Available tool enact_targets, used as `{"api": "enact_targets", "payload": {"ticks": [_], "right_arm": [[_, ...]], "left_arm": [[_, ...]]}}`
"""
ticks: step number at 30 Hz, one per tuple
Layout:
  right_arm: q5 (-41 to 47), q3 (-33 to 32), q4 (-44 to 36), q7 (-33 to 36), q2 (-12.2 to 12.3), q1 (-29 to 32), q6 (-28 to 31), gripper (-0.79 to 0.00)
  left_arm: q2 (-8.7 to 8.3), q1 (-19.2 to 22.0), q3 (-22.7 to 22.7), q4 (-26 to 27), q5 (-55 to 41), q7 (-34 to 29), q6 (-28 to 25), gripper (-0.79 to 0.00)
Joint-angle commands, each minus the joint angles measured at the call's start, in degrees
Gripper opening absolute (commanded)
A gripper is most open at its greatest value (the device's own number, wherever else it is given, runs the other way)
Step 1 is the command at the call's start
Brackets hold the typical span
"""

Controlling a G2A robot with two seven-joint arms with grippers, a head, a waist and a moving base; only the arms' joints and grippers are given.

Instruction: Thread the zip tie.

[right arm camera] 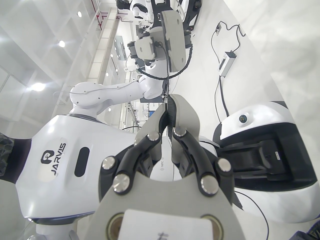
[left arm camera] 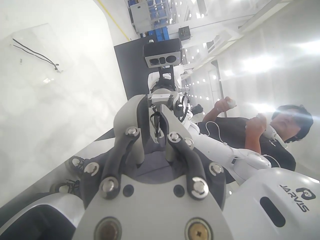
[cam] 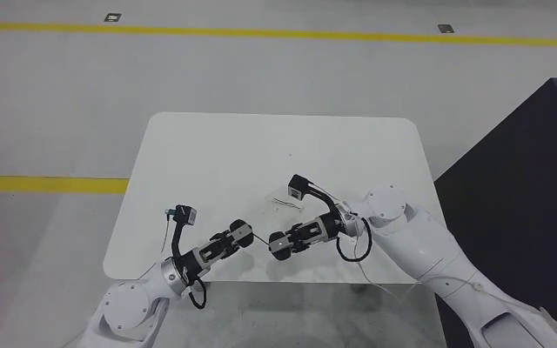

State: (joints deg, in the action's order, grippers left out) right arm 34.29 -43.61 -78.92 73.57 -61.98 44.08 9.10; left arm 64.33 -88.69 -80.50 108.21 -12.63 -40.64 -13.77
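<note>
My right gripper (right arm camera: 170, 101) has its jaws pressed together, nose to nose with my left gripper (left arm camera: 153, 108); the black zip tie (left arm camera: 153, 124) sits between the left jaws, whose state I cannot tell; I judge the threading begun, not finished; spare ties (left arm camera: 35, 52) lie on the table (cam: 218, 148).

Thin black zip tie (left arm camera: 154, 124), looped (pinched in left tool (left arm camera: 153, 107)).
</note>
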Motion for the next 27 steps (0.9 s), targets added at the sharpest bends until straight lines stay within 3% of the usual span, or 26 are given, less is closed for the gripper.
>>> {"api": "enact_targets", "payload": {"ticks": [1, 7, 8, 9, 16, 27], "right_arm": [[-0.11, -0.21, -0.03, -0.01, -0.04, 0.11, -0.08, -0.785], [-0.50, -0.62, -0.18, 0.00, -0.24, 0.54, -0.25, -0.785], [-0.30, -0.69, -0.07, -0.13, -0.29, 0.68, -0.33, -0.520], [-0.30, -0.78, 0.01, -0.16, -0.33, 0.74, -0.41, 0.000], [3.40, -4.20, 0.21, 2.31, 0.17, 2.25, 2.10, 0.000], [3.58, -3.91, -0.72, 1.45, 0.06, 2.89, 1.59, 0.000]], "left_arm": [[-0.03, 0.02, 0.00, -0.01, 0.00, 0.08, 0.02, -0.785], [-0.11, -0.08, -0.06, -0.08, -0.09, 0.27, -0.43, -0.785], [-0.14, -0.14, -0.13, -0.06, -0.03, 0.24, -0.56, -0.785], [-0.16, -0.25, -0.16, -0.09, 0.08, 0.27, -0.70, -0.785], [-0.31, -0.94, -0.08, 0.16, 1.32, 0.47, -1.11, -0.785], [-0.58, -1.32, 0.08, 0.68, 4.34, 0.36, 0.13, -0.785]]}}
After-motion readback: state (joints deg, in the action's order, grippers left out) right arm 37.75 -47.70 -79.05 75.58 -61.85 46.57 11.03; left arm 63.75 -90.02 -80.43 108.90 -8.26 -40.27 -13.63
